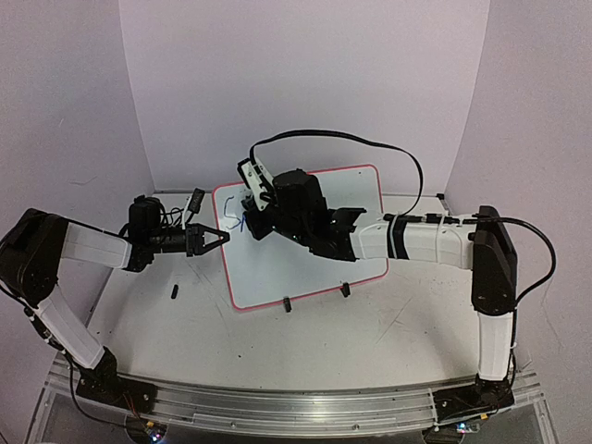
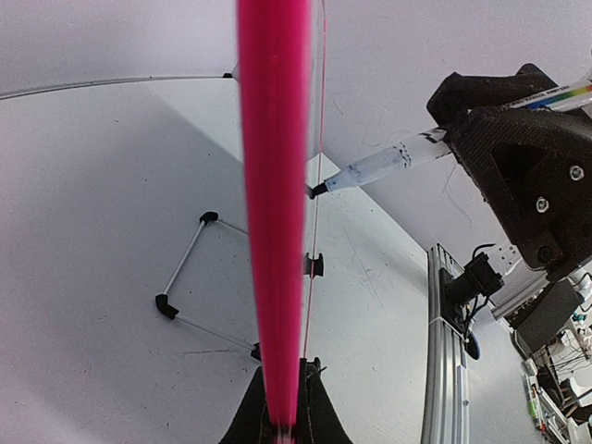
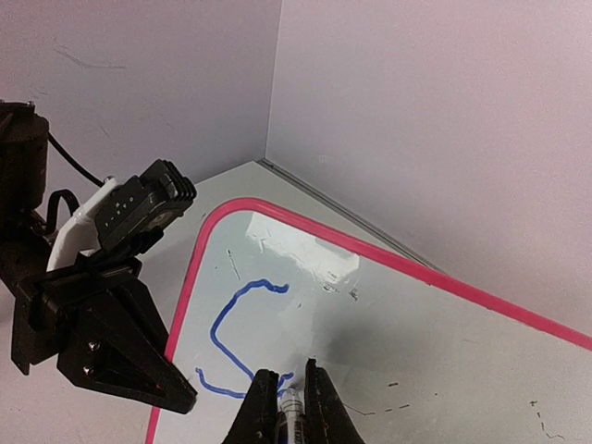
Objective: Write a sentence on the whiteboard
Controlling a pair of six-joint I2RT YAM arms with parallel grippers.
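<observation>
From the top camera I see the whiteboard [image 1: 310,264] standing up on the table [image 1: 277,347], turned a bit crooked. It has a pink rim [image 1: 319,289] and two little black clip feet [image 1: 288,302] on its bottom edge. My left gripper [image 1: 224,236] is at the whiteboard's left edge and bites on the rim. My right gripper [image 1: 252,218] reaches over the whiteboard's top left corner, but from up here I can't tell what it holds. A small blue scribble [image 1: 236,223] shows on the whiteboard just beside it. A small black bit [image 1: 174,293] lies on the table, off the whiteboard's left edge.

In the left wrist camera the pink rim runs up the middle as a fat blurry stripe. My left fingers [image 2: 314,416] are pinched tight on it at the bottom. To the right of the rim, the right gripper grasps a marker [image 2: 379,166], and its black tip touches the whiteboard's white face. The marker has a rainbow label [image 2: 555,95], but the letters are too small for me to read.

In the right wrist camera my right fingers [image 3: 264,412] are squeezed on the marker, tip on the whiteboard. Next to the tip the blue scribble looks like a big S, with a short blue line beside it at the tip. I can't read any word in it. Thin grey marks [image 3: 398,384] dot the whiteboard to the right of the tip, and they spell nothing I can read.
</observation>
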